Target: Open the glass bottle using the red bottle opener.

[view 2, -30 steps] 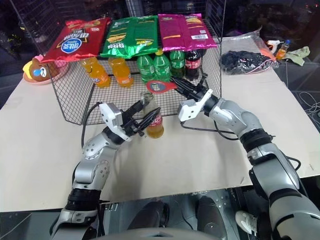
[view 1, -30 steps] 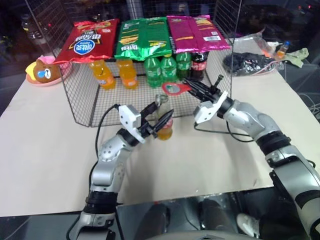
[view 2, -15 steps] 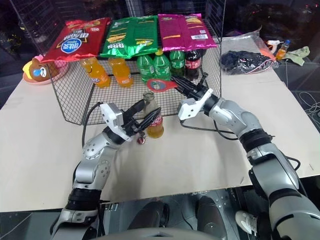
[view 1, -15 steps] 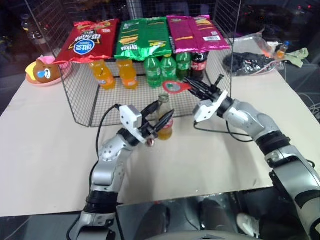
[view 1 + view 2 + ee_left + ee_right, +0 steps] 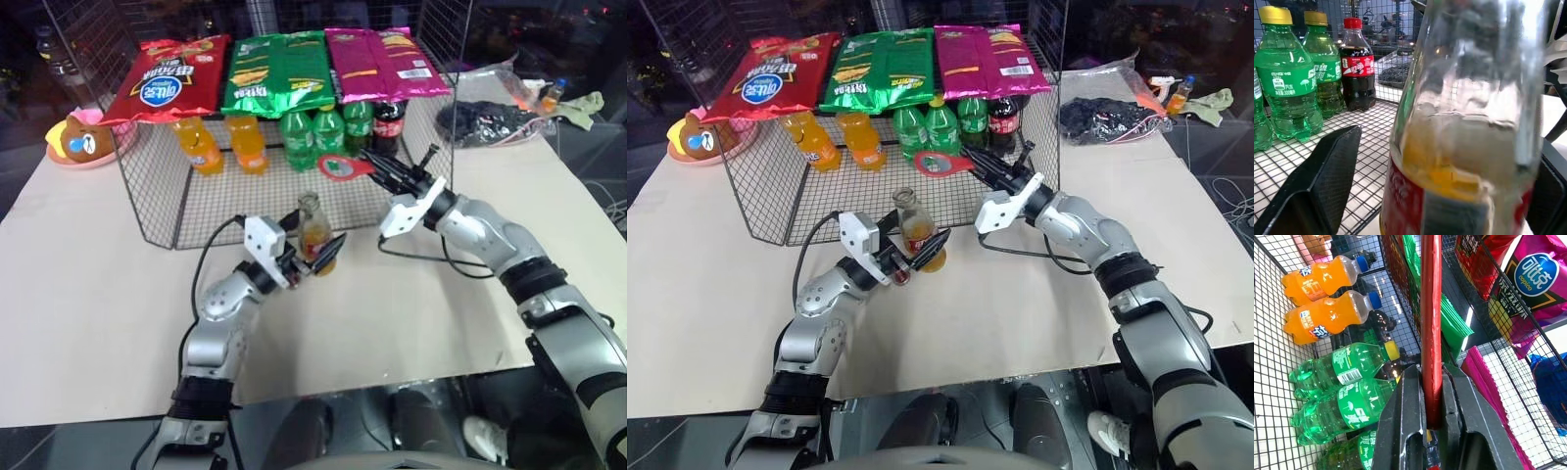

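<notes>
Taking the glass bottle (image 5: 313, 227) as my landmark: nearer to me than it, the beige worktop (image 5: 88, 294) lies bare and wide on both sides, with free room for my arms. My left tool (image 5: 312, 253) sits just on the near side of the bottle with its fingers spread wide; one dark finger (image 5: 1322, 181) stands off to the side of the glass with a gap between, and the other shows at the opposite side of the bottle, so the bottle stands between them ungripped. The bottle stands tilted on the worktop, long axis off vertical, narrow neck up and leaning to the left and toward me, red label round its lower part, orange drink in the bottom portion. A small red round thing (image 5: 902, 277), too small to identify, shows just beside my left tool.

Right of the bottle and higher than its mouth, my right tool (image 5: 377, 172) is clamped shut on the handle of the red bottle opener (image 5: 341, 168). The opener lies roughly level, its oval loop head pointing toward the bottle's side, above and just beyond the neck, not touching it.

Directly behind the bottle is the wire cage (image 5: 157, 196), open toward me, its mesh floor starting close behind. At its back stand orange bottles (image 5: 201, 145), green bottles (image 5: 300, 139) and a dark cola bottle (image 5: 389, 125). Snack bags (image 5: 276, 70) lie on top.
</notes>
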Available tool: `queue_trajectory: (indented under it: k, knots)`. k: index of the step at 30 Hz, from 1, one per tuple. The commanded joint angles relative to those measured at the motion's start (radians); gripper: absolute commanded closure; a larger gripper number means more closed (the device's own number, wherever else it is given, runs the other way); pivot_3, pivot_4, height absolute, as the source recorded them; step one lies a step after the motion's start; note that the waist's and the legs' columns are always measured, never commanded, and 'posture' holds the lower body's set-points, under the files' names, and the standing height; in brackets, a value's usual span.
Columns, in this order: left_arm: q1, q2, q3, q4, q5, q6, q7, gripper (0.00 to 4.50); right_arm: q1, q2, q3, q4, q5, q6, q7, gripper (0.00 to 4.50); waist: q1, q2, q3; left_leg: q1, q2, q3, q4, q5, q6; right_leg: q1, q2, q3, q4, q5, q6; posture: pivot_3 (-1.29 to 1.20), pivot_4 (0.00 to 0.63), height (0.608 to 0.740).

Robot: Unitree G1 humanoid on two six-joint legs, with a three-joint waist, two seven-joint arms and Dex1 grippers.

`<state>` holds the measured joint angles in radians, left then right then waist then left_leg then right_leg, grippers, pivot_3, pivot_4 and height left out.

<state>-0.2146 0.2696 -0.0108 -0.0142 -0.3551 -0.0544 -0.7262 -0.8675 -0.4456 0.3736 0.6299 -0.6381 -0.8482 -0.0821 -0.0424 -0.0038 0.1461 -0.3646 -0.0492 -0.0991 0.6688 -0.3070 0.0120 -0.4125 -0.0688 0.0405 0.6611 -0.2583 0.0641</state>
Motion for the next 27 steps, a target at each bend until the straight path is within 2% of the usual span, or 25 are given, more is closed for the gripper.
queue_trajectory:
  k: [1, 6, 10, 15, 23, 25, 26, 27]
  knots:
    - [0.012, 0.004, 0.001, -0.049, -0.015, -0.009, -0.012, 0.05, -0.002, 0.002, -0.038, -0.026, 0.044, 0.008, 0.006, 4.50, 0.000, 0.000, 0.000, 0.000, 0.000, 0.000, 0.000, 0.000, 0.000, 0.000, 0.000, 0.000, 0.000, 0.000, 0.000, 0.00, 0.150, 0.740]
    - [0.045, 0.034, 0.000, -0.098, -0.020, 0.021, -0.033, 0.05, 0.033, 0.014, -0.061, -0.039, 0.153, 0.043, 0.087, 4.50, 0.000, 0.000, 0.000, 0.000, 0.000, 0.000, 0.000, 0.000, 0.000, 0.000, 0.000, 0.000, 0.000, 0.000, 0.000, 0.00, 0.150, 0.740]
    - [0.096, 0.084, 0.017, -0.160, -0.034, 0.055, -0.056, 0.05, 0.156, 0.056, -0.069, -0.123, 0.437, 0.169, 0.347, 4.50, -0.001, -0.001, 0.000, 0.000, 0.001, 0.000, 0.000, 0.000, 0.000, 0.000, 0.000, 0.000, 0.000, 0.000, 0.000, 0.00, 0.150, 0.740]
    - [0.155, 0.134, 0.042, -0.226, -0.054, 0.087, -0.059, 0.05, 0.365, 0.076, -0.077, -0.415, 0.741, 0.491, 0.600, 4.50, 0.001, 0.000, 0.001, -0.001, 0.002, -0.001, 0.000, 0.000, 0.000, 0.000, 0.000, 0.000, -0.001, 0.000, 0.000, 0.00, 0.150, 0.740]
    - [0.230, 0.197, 0.078, -0.314, -0.085, 0.137, -0.067, 0.05, 0.614, -0.022, -0.145, -0.834, 1.048, 1.151, 0.695, 4.50, 0.011, 0.000, 0.001, -0.001, 0.001, -0.002, 0.000, 0.000, 0.000, 0.000, -0.002, -0.001, -0.001, 0.000, 0.000, 0.00, 0.150, 0.740]
    - [0.260, 0.209, 0.099, -0.345, -0.112, 0.164, -0.057, 0.00, 0.638, -0.059, -0.161, -0.894, 1.100, 1.269, 0.714, 3.62, 0.010, 0.000, 0.002, -0.001, 0.001, -0.002, 0.000, -0.001, 0.001, 0.000, -0.002, 0.000, -0.001, 0.000, 0.000, 0.00, 0.150, 0.740]
    - [0.281, 0.216, 0.114, -0.359, -0.128, 0.181, -0.051, 0.00, 0.650, -0.080, -0.165, -0.920, 1.114, 1.300, 0.733, 3.40, 0.010, 0.000, 0.002, -0.001, 0.001, -0.002, 0.000, -0.001, 0.001, 0.000, -0.002, 0.000, -0.001, 0.000, 0.000, 0.00, 0.150, 0.740]
    - [0.299, 0.223, 0.128, -0.371, -0.139, 0.195, -0.047, 0.00, 0.659, -0.093, -0.173, -0.937, 1.119, 1.318, 0.742, 2.99, 0.009, 0.000, 0.002, -0.001, 0.002, -0.002, 0.000, -0.001, 0.001, 0.000, -0.002, -0.001, -0.001, 0.000, 0.000, 0.00, 0.150, 0.740]
